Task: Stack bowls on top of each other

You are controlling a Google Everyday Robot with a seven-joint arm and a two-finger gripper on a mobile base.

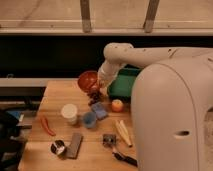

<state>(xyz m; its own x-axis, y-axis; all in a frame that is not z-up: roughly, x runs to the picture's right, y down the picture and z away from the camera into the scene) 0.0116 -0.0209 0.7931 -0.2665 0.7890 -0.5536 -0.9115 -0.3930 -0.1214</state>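
Observation:
The red-orange bowl (pixel 88 80) hangs tilted above the far part of the wooden table (pixel 55 95), its opening turned toward the camera. My gripper (pixel 100 84) is at the bowl's right rim, shut on it, at the end of the white arm that reaches in from the right. Just below and in front of the held bowl sits a small dark clustered object (pixel 94 99), partly hidden by it and the gripper.
A green bin (pixel 123 83) stands right of the gripper, with an orange fruit (pixel 117 105) before it. Nearer are a blue sponge (pixel 99 110), small blue cup (pixel 89 119), white cup (pixel 69 113), red chili (pixel 47 126), can (pixel 58 147) and grey block (pixel 75 144).

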